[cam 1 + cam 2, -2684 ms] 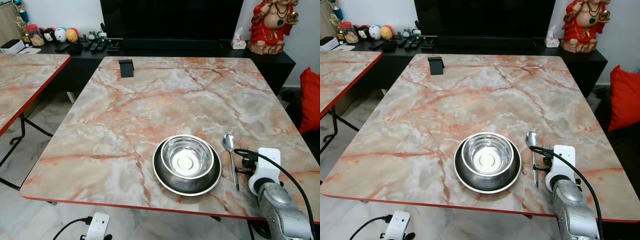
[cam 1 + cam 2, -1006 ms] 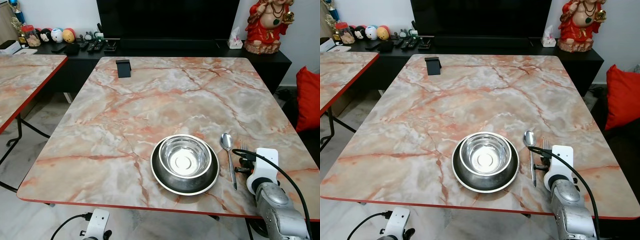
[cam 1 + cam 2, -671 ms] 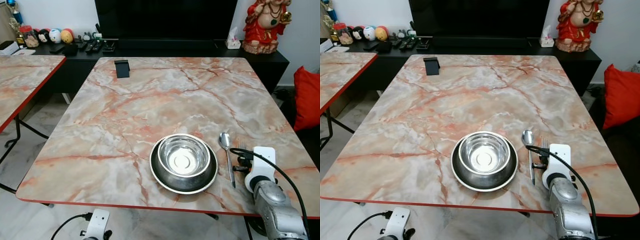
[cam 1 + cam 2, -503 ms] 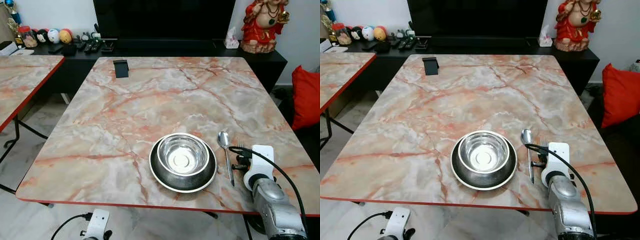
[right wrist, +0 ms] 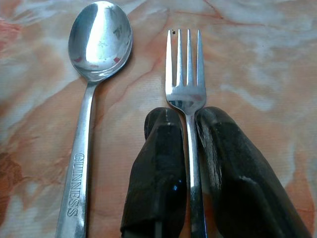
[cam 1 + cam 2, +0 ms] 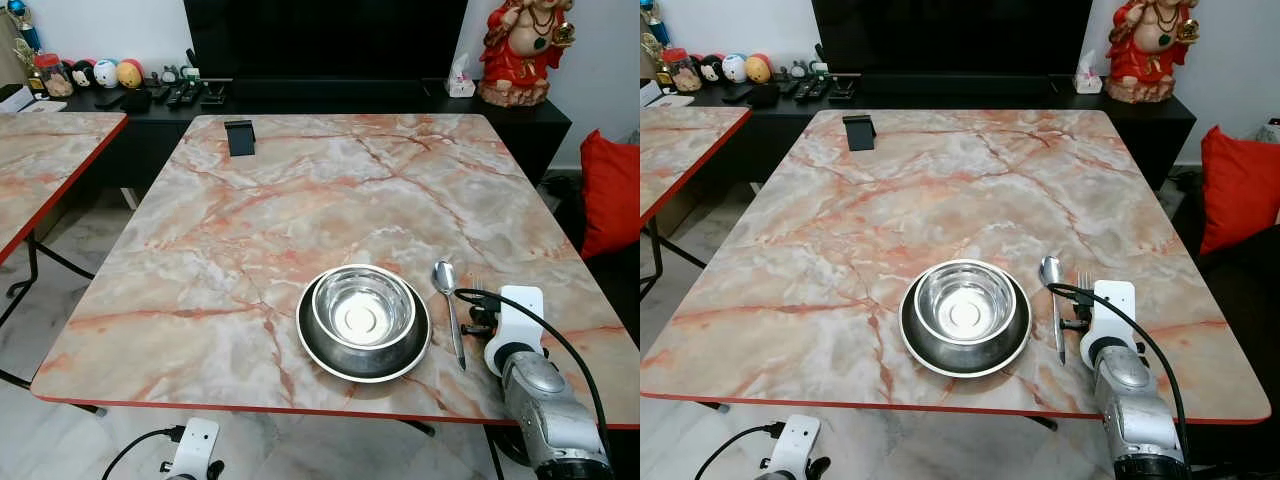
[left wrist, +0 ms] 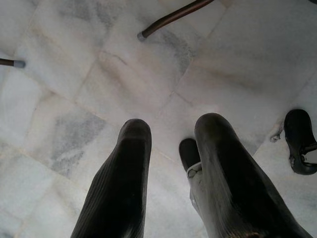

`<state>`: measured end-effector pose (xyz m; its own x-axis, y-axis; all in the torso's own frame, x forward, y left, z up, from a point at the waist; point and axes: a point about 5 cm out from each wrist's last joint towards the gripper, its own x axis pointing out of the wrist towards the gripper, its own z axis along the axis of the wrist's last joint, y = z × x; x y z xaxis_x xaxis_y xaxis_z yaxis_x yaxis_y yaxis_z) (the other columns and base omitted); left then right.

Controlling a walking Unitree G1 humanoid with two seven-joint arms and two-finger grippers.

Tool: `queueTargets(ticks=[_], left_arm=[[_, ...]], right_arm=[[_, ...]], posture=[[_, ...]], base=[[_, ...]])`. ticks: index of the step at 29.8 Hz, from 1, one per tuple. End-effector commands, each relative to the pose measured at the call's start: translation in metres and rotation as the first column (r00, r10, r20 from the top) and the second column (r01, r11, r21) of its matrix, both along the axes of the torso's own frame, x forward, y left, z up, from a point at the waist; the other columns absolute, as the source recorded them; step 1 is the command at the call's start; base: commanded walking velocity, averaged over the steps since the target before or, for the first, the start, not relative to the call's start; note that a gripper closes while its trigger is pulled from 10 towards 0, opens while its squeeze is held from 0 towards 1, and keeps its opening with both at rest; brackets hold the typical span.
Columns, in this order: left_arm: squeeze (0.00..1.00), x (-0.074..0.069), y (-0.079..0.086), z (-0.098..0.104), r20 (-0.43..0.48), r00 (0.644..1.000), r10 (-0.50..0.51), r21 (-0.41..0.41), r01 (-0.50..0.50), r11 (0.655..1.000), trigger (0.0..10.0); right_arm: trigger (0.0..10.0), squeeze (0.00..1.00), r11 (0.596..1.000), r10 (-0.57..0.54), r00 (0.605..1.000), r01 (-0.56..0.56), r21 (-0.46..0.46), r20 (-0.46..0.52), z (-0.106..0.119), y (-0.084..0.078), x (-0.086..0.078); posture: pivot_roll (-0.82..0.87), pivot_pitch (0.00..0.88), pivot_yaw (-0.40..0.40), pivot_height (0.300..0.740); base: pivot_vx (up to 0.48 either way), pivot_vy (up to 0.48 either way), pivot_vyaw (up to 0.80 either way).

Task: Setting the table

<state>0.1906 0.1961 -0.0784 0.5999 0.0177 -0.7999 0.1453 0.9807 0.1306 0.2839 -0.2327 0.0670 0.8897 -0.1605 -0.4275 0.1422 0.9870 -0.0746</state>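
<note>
Pink-veined marble bench with a red edge fills the middle of the room, with a black television cabinet along its far side and a red figurine at the far right. Near the front edge sits a round steel bowl nested in a dark steel plate. Just right of the plate lies a long steel spoon, bowl end pointing away. Right of the spoon, side by side with it, lies a steel four-tined fork. The right gripper rests low at the bench, its jaws closed on the fork's handle just behind the tines, which stick out past the black fingertips. The left gripper hangs idle over pale marble floor, its jaws slightly parted around nothing.
</note>
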Motion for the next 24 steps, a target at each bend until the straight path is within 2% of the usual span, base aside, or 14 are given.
queueTargets(ticks=[1,12,13,14,15,24], left_arm=[[0.00,-0.0054,-0.0001,-0.0030,-0.025,1.000,-0.003,0.004,0.003,1.000,10.0],[0.00,-0.0060,0.0012,-0.0032,-0.032,0.999,-0.004,0.006,0.004,1.000,10.0],[0.00,-0.0061,0.0017,-0.0031,-0.032,0.999,-0.004,0.006,0.004,1.000,10.0],[0.00,-0.0061,0.0017,-0.0031,-0.032,0.999,-0.004,0.006,0.004,1.000,10.0],[0.00,-0.0061,0.0027,-0.0030,-0.032,0.999,-0.002,0.007,0.003,1.000,10.0],[0.00,-0.0070,0.0029,-0.0034,-0.035,0.999,-0.002,0.009,0.002,1.000,10.0]], right_arm=[[10.0,0.00,1.000,-0.022,0.999,0.022,-0.015,-0.030,-0.0043,-0.0055,-0.0058],[10.0,0.00,1.000,-0.029,0.999,0.030,0.008,-0.042,-0.0066,-0.0006,-0.0145],[8.7,0.00,0.999,-0.031,0.999,0.032,0.012,-0.041,-0.0065,-0.0005,-0.0143],[8.7,0.00,0.999,-0.031,0.999,0.032,0.012,-0.041,-0.0065,-0.0005,-0.0143],[0.0,0.00,0.999,-0.033,0.999,0.034,0.019,-0.039,-0.0057,0.0001,-0.0138],[0.0,0.00,0.999,-0.030,0.999,0.031,0.018,-0.038,-0.0044,0.0003,-0.0133]], posture=[[-0.06,0.000,0.025,0.731],[-0.06,0.000,0.025,0.731],[-0.06,0.000,0.025,0.731],[-0.06,0.000,0.025,0.731],[-0.06,0.000,0.025,0.731],[-0.06,0.000,0.024,0.731]], base=[[0.000,0.000,0.00],[0.000,0.000,0.00],[0.000,0.000,0.00],[0.000,0.000,0.00],[0.000,0.000,0.00],[0.000,0.000,0.00]])
